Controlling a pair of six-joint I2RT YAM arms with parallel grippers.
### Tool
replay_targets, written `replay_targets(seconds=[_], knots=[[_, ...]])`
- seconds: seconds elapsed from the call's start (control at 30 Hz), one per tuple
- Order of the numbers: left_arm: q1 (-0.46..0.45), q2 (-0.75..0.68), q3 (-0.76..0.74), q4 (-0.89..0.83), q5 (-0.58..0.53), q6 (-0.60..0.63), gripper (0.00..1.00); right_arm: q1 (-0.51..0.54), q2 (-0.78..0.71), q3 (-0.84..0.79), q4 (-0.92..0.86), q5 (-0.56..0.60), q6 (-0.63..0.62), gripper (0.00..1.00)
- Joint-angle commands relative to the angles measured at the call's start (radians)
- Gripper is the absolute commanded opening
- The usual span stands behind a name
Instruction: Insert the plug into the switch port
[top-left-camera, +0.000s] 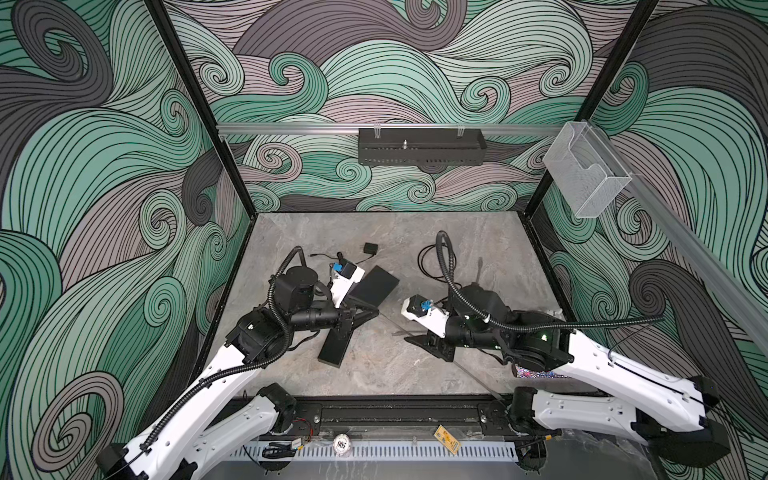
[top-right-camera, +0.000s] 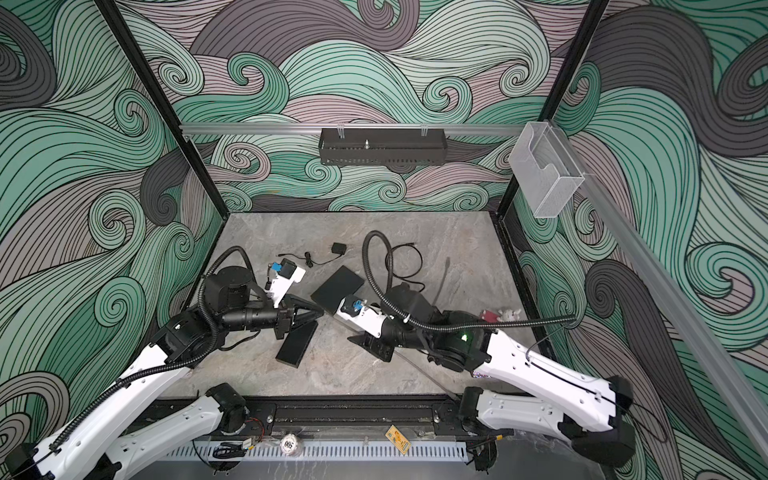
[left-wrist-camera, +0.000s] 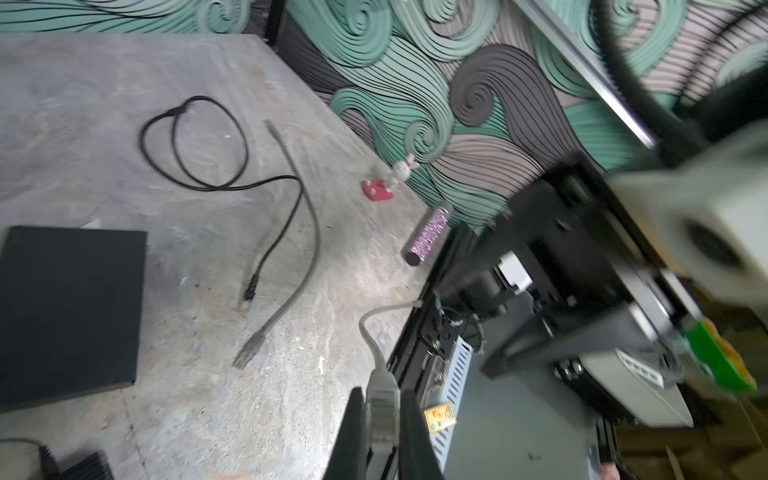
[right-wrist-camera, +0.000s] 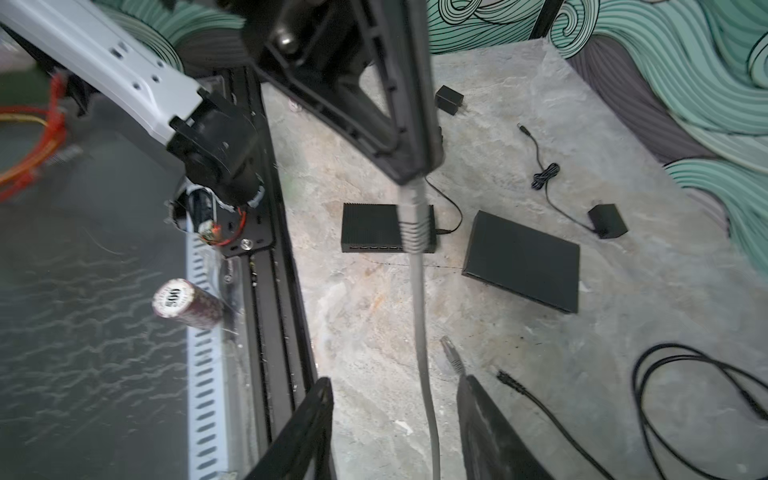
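My left gripper is shut on the grey plug, which sits lengthwise between the two black fingers. In both top views it hovers over the black switch. The right wrist view shows the switch with its row of ports along one edge, and the plug's ribbed boot hangs in front of it. The grey cable runs on between the jaws of my right gripper, which stand open and apart from it. In a top view the right gripper is high over the table.
A flat black box lies beside the switch. Nearby lie a second grey cable, a looped black cable and a power adapter with its thin lead. A bunny figure and a glitter cylinder sit by the right wall.
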Motion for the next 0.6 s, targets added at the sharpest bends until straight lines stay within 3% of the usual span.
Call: replay_targets(seconds=[0.0, 0.27, 0.57], knots=[[0.004, 0.020, 0.021, 0.049, -0.173, -0.275, 0.00, 0.078, 0.077, 0.026, 0.080, 0.365, -0.047, 0.50], [0.004, 0.026, 0.063, -0.006, -0.225, -0.583, 0.00, 0.095, 0.183, -0.014, 0.324, 0.556, -0.136, 0.31], [0.004, 0.050, 0.149, -0.182, -0.324, -0.780, 0.00, 0.095, 0.229, -0.040, 0.407, 0.489, -0.153, 0.32]])
